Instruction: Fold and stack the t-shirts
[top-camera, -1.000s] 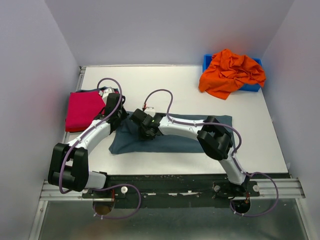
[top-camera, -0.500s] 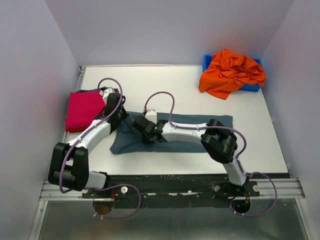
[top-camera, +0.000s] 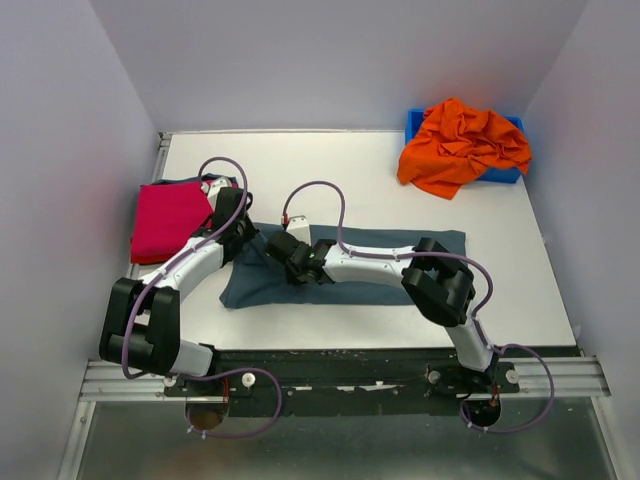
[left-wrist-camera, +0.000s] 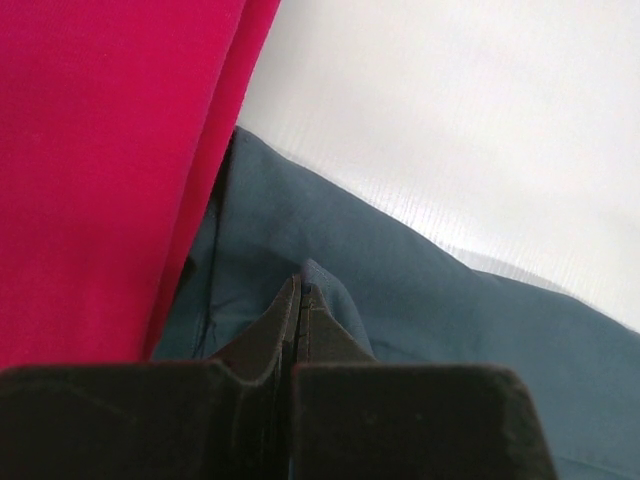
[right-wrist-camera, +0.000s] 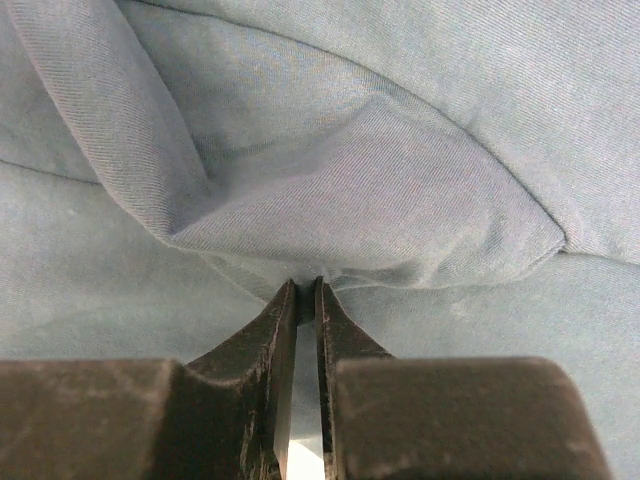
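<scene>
Grey-blue shirt (top-camera: 300, 292) sat pinched in the left end effector (left-wrist-camera: 299, 290) and the right end effector (right-wrist-camera: 305, 290), both clamped on thin folds that an uneven pull could tug free.

You are looking at a white table (top-camera: 320, 165) standing between pale walls (top-camera: 60, 150). A blue bin (top-camera: 413, 123) is sitting at its far right corner, and a metal rail (top-camera: 555, 378) is running along its near edge.

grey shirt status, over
Left gripper shut on grey shirt. Right gripper pinching same shirt. Red shirt alongside, orange shirt far off on bin.
</scene>
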